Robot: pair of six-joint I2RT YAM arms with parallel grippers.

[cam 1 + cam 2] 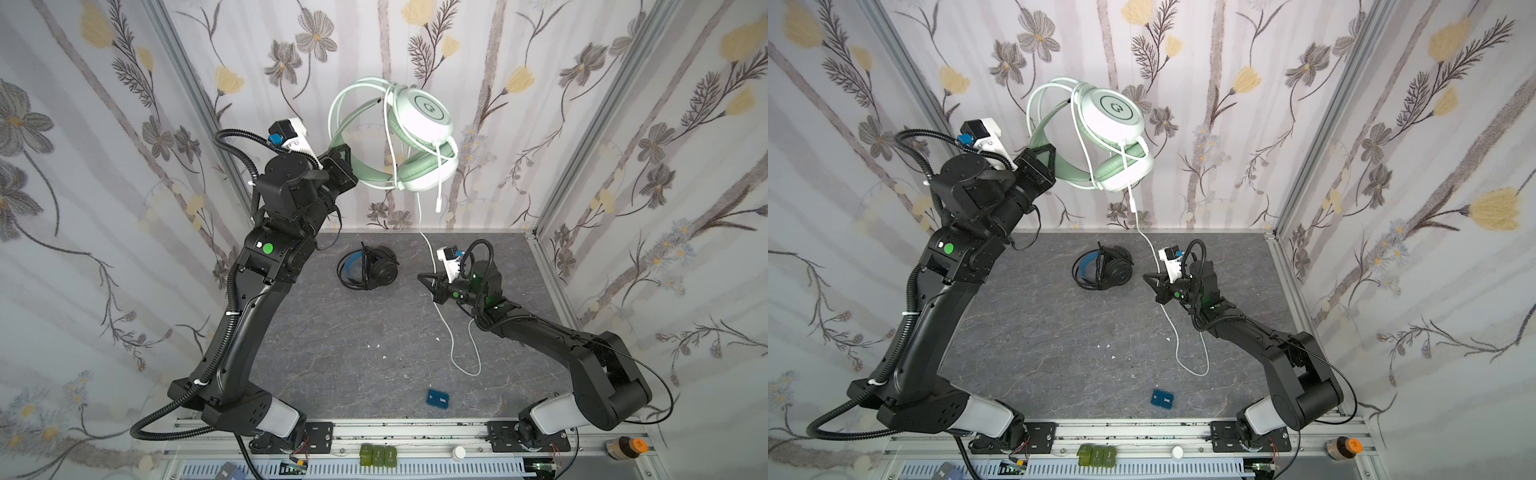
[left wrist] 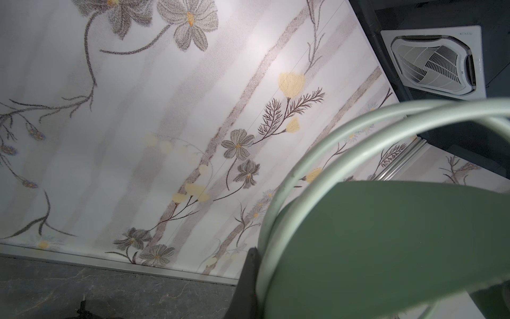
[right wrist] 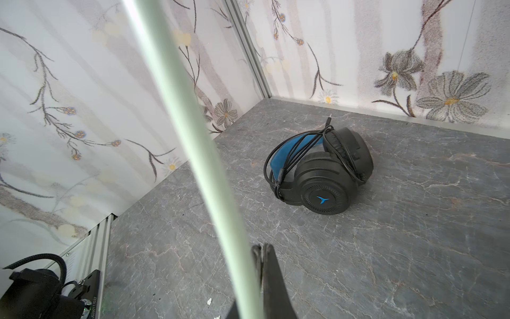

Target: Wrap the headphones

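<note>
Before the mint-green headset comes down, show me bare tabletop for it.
Widest bare patch: middle of the grey marble-look tabletop, between the left arm, the black blue-banded headset behind and the small blue rectangular box in front. A smaller one: back right corner, beyond the right arm. Crowded: right of centre, where the pale cable loops by the right gripper.

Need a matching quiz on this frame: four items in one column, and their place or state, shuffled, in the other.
1. mint-green headset
2. black headset
3. pale cable
4. blue box

A. lying alone near the front edge of the table
B. held up in the air by the left gripper
C. on the table, its own cable wound round it
D. hanging down to the table, passing through the jaws of the right gripper

Pairs: 1-B, 2-C, 3-D, 4-A
</note>
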